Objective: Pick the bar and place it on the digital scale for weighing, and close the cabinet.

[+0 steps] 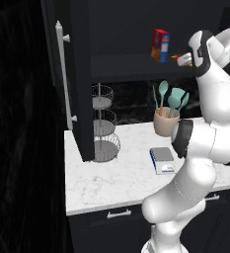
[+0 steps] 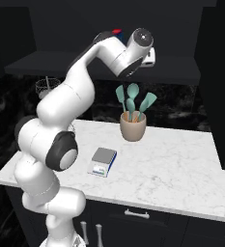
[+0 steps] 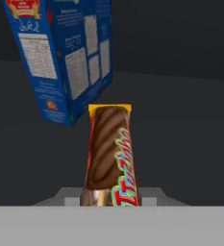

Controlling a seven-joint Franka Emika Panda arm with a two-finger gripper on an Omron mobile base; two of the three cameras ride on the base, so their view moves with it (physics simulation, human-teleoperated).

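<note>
Holding in the open dark wall cabinet (image 1: pixel 82 74) the slim red-and-yellow wrapped bar (image 3: pixel 108 153) beside the upright blue box (image 3: pixel 60 57), fingers closed across its near end; now to be carried down to the grey-topped digital scale (image 1: pixel 162 159) on the worktop (image 1: pixel 121 183).

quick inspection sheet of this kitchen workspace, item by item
surface: white marble counter, dark drawers below.
job's things: bar held in the gripper beside the box; digital scale on the counter, plate bare; cabinet door open.
clutter: blue box upright on the shelf; utensil cup with teal utensils; tiered wire basket.
grippers: gripper reaches into the shelf at the bar; jaws closed on it.
cables: nothing seen.
surroundings: dark backsplash and walls.
</note>
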